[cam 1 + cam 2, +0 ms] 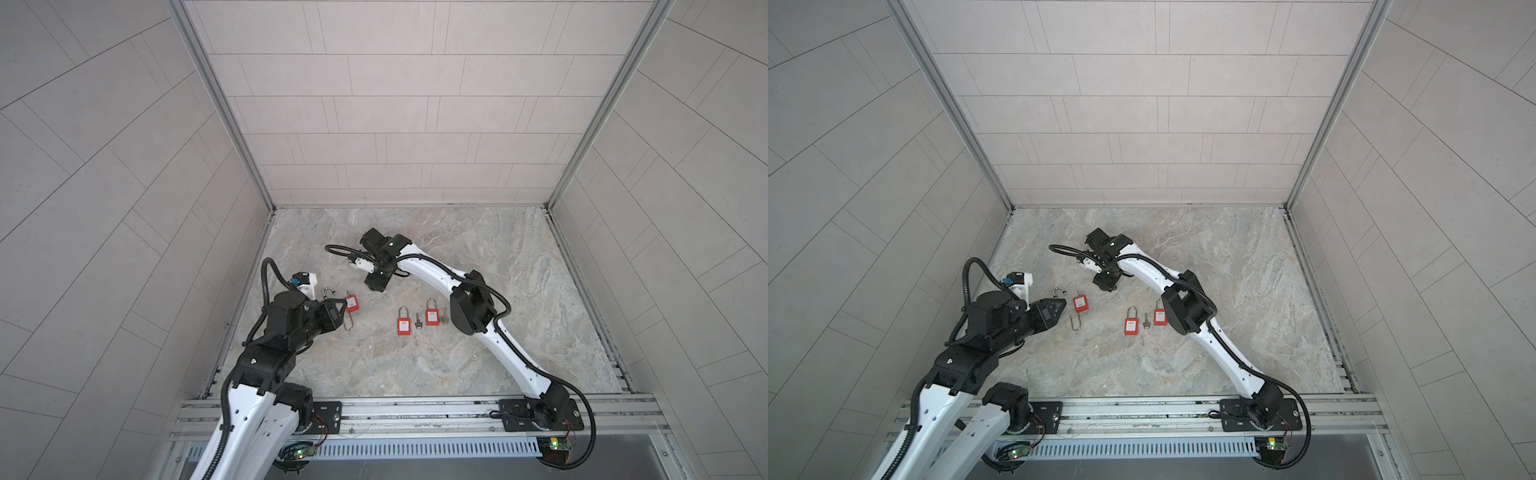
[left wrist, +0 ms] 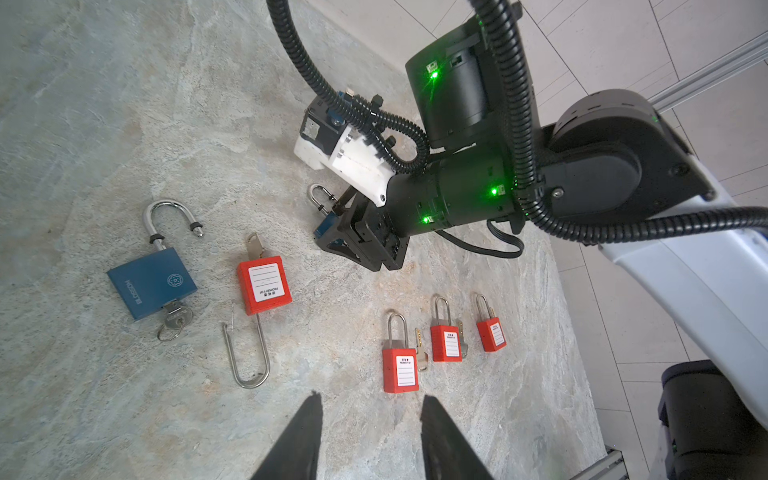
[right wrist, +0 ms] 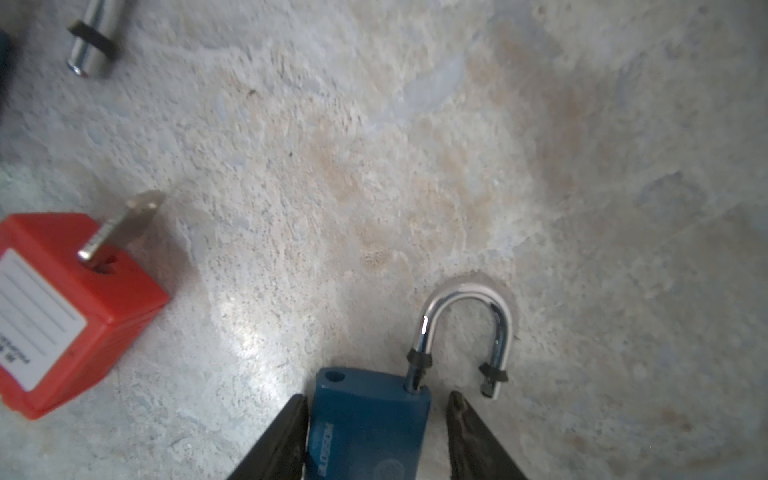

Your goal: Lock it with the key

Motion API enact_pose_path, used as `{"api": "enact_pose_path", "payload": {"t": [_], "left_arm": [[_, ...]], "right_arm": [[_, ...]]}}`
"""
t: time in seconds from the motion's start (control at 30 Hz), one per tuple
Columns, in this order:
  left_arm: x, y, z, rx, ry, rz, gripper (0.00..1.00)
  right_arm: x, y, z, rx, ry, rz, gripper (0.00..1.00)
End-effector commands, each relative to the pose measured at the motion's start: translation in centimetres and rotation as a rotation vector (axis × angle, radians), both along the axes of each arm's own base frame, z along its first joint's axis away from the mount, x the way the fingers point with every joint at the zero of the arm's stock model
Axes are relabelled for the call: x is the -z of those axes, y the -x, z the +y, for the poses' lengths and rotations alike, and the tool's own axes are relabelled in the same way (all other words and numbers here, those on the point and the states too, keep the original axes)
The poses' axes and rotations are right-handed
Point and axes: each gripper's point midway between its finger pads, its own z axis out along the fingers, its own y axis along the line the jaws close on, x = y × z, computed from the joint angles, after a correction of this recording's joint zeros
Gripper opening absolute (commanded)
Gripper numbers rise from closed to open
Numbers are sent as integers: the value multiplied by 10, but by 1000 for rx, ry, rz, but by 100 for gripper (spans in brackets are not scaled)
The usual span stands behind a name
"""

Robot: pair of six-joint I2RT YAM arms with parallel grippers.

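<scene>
Blue padlock [image 3: 365,432] (shackle [image 3: 463,296] open) between right gripper [image 3: 377,395] jaws.

Blue padlock [image 3: 365,428] cut off by picture edge; right gripper [image 3: 378,395] hold on it unclear; red padlock [image 3: 62,311] cropped, label blurred; right arm [image 1: 469,307] half hides a key [image 1: 444,321] in a top view.
</scene>
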Motion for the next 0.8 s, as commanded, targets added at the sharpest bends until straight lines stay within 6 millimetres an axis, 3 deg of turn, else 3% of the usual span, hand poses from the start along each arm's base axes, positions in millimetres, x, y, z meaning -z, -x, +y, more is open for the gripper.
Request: {"api": "enact_pose_path", "payload": {"t": [0.0, 0.07, 0.17, 0.27, 0.4, 0.5, 0.63, 0.77], "left_arm": [[-2, -3, 0, -11, 12, -19, 45], [-2, -4, 0, -8, 9, -23, 45], [-3, -6, -4, 15, 14, -37, 43], [-7, -9, -8, 49, 8, -74, 42], [-21, -9, -12, 116, -43, -164, 42], [-26, -6, -17, 186, -97, -226, 41], [-25, -8, -28, 276, -115, -308, 40], [-43, -6, -41, 382, -154, -479, 40]], "right_arm": [[44, 22, -21, 36, 116, 121, 53], [41, 27, -22, 9, 117, 137, 49], [32, 33, -24, -54, 118, 140, 34], [17, 28, -27, -94, 121, 96, 32], [-23, 23, -27, -132, 79, 38, 30], [-57, 20, -31, -157, 21, 11, 12], [-101, 20, -48, -164, -49, 9, 14], [-129, 35, -71, -212, -62, 29, 15]]}}
